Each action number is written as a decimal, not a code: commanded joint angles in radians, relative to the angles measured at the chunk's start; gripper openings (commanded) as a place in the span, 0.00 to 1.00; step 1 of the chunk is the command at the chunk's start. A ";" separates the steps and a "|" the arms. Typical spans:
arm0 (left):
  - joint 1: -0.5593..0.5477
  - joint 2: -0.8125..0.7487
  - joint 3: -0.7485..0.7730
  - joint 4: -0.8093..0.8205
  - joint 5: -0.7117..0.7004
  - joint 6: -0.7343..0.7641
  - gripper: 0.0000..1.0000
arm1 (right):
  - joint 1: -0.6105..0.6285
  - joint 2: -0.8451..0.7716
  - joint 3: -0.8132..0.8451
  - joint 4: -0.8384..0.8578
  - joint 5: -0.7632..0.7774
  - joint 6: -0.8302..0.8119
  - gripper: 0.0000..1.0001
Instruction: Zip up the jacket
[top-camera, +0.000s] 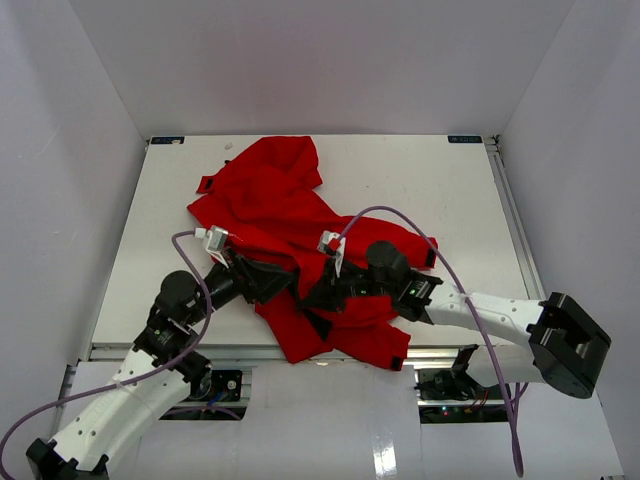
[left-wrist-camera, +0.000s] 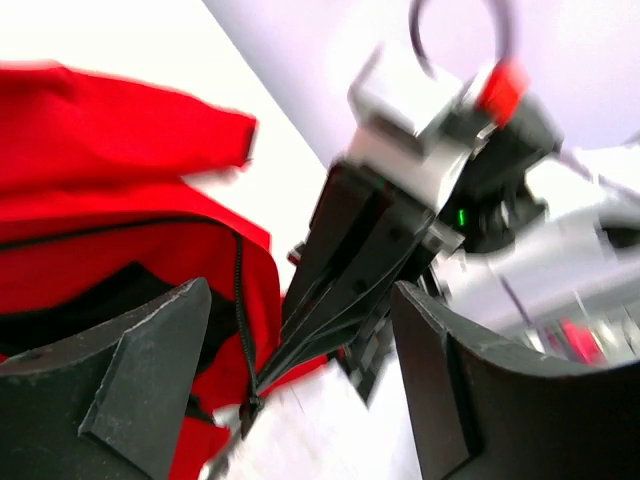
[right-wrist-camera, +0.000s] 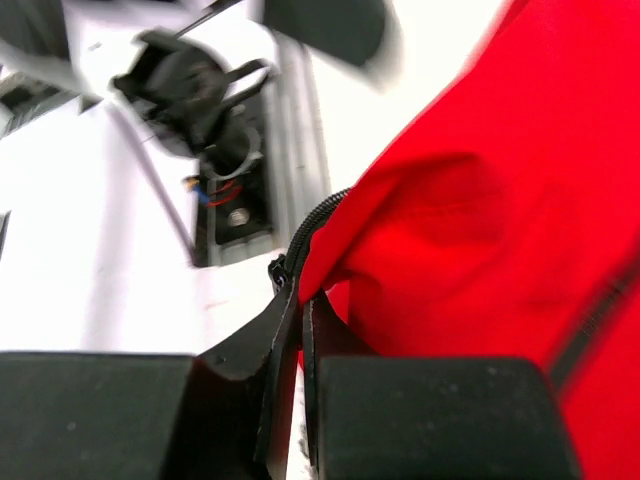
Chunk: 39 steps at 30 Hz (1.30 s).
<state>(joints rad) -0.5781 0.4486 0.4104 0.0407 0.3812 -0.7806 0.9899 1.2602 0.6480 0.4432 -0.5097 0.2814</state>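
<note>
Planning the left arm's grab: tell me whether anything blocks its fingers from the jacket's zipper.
Only the right gripper, clamped on the jacket edge, sits ahead of the left fingers; the zipper beside it is bare.

The jacket (top-camera: 290, 210) sprawls across mid-table; the left gripper (top-camera: 283, 282) and right gripper (top-camera: 312, 298) crowd each other at its near edge. Bare table (top-camera: 460, 200) lies free on the right, walls (top-camera: 570, 120) beyond.

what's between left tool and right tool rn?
Only the jacket: the top view shows a narrow strip of red fabric between left tool and right tool; the left wrist view shows its zipper there.
</note>
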 joint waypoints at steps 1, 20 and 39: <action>0.000 -0.019 0.117 -0.391 -0.270 0.003 0.79 | -0.104 -0.068 -0.044 0.031 0.097 0.066 0.08; -0.003 0.058 0.062 -0.651 -0.236 -0.281 0.61 | -0.235 -0.191 -0.054 -0.083 0.218 0.073 0.08; -0.325 0.385 0.240 -0.779 -0.541 -0.527 0.62 | -0.237 -0.132 -0.041 -0.071 0.226 0.065 0.08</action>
<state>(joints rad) -0.7455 0.7562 0.5343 -0.6450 -0.0041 -1.1416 0.7567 1.1183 0.5922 0.3386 -0.3002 0.3592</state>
